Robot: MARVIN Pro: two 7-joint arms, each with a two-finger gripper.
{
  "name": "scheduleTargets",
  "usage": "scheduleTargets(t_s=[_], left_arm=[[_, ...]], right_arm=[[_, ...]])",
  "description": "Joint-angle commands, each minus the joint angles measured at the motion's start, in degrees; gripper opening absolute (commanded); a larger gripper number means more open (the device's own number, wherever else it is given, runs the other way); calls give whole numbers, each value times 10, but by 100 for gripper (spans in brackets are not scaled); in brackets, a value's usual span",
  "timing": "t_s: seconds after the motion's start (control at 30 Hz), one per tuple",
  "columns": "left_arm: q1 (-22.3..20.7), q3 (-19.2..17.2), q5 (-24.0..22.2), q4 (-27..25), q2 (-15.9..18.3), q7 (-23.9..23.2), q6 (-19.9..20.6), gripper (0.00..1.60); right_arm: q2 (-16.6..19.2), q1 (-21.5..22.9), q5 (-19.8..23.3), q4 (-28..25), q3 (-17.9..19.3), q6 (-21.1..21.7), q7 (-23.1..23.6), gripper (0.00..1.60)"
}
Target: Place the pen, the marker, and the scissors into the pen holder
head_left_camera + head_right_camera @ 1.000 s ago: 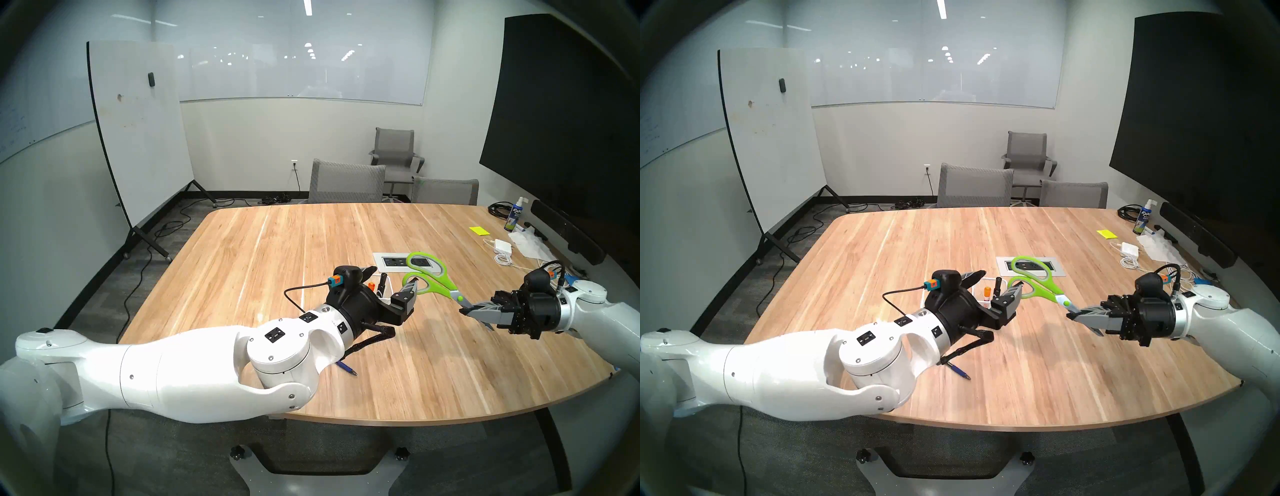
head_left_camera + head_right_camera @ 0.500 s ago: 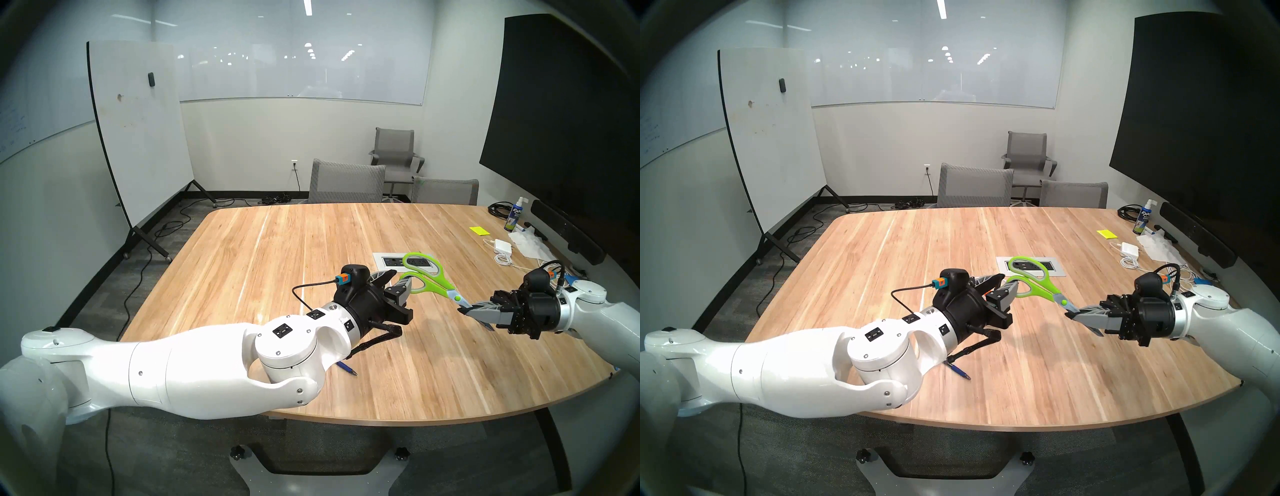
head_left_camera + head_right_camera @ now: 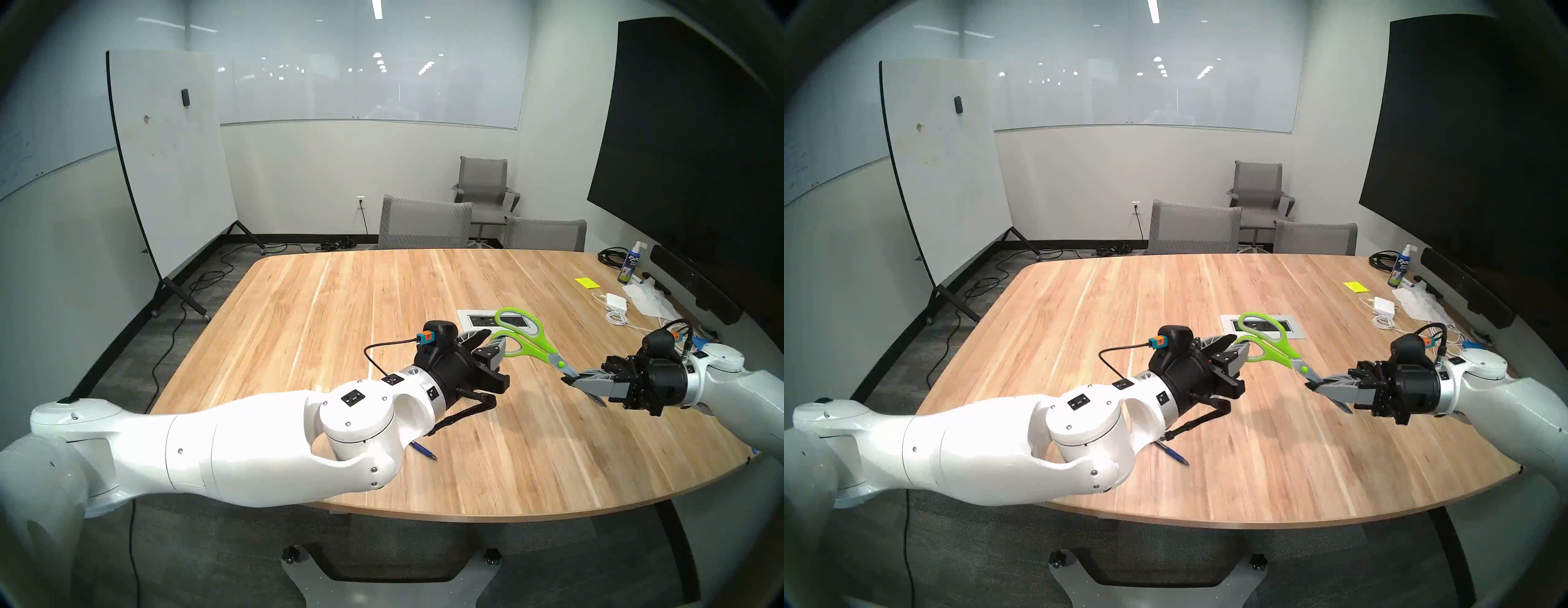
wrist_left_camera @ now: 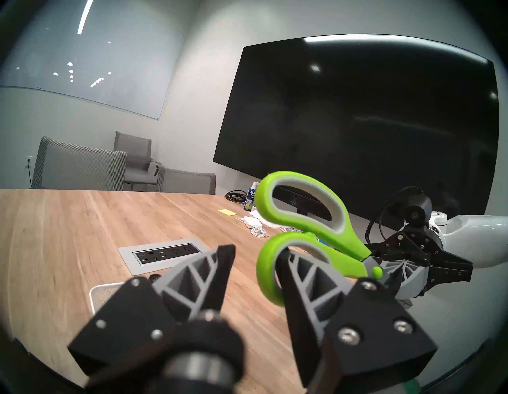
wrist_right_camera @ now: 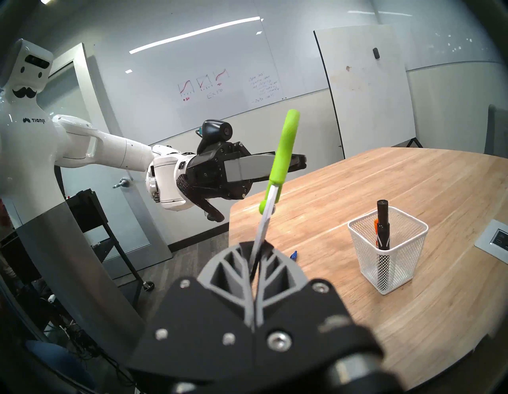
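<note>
Jaws of right gripper (image 3: 573, 379) clamp scissors (image 3: 524, 337) blades; left gripper (image 4: 255, 257) straddles handle loop

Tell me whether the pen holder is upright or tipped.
Upright. In the right wrist view the pen holder stands on its base on the table, rim up, a black marker standing inside.

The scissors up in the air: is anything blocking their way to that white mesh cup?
Nothing visible blocks it. The scissors hang above the table, blades in the right gripper. The pen holder has an open top, with a marker leaning inside.
</note>
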Motion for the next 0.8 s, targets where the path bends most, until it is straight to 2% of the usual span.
scheduleTargets(t_s=[0.0,0.03,0.13,0.2,0.23,0.27,0.3,0.77], left_arm=[[-17,-14,-4,5,-12,-5,2,61],[-17,-14,-4,5,-12,-5,2,61],[-19,-15,-7,10,-16,-9,5,43],[-19,-15,-8,11,-17,-11,6,26],[-19,-16,-8,11,-17,-12,7,10],[-19,-16,-8,11,-17,-12,7,10],[-20,-15,-9,12,-18,-12,8,0],[-26,-13,-5,17,-26,-8,15,0]], right_arm=[[7,0,10,-10,5,-2,6,0],[7,0,10,-10,5,-2,6,0],[8,-1,10,-11,5,-3,4,0],[8,-1,9,-11,5,-2,2,0],[8,-1,9,-11,5,-2,2,0],[8,-1,9,-11,5,-2,2,0],[8,-1,9,-11,4,-2,1,0],[5,5,-2,-10,1,8,1,0]])
